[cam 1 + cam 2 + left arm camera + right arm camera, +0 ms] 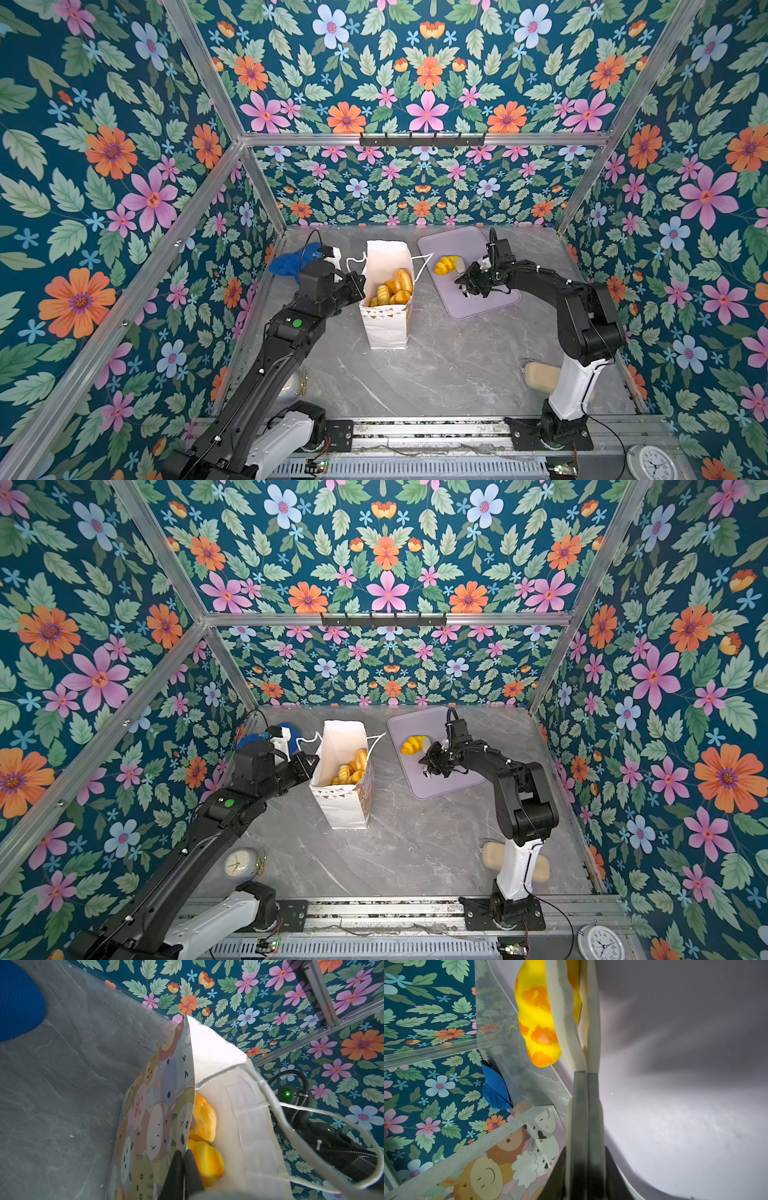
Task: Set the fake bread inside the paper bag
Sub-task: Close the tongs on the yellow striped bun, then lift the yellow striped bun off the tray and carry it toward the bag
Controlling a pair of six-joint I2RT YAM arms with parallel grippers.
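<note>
Closest to the left wrist lens, the left gripper (184, 1165) is seen clamped on the wall of the paper bag (218, 1053), its mouth held open; several toy loaves (395, 286) lie inside. One yellow twisted loaf (537, 1022) lies on the lilac tray (675, 1105), with the right gripper (580, 991) closed on it. Lifting it, carrying to the bag and releasing are judged necessary. No writing is legible; only cartoon animals (158, 1126) are printed.
</note>
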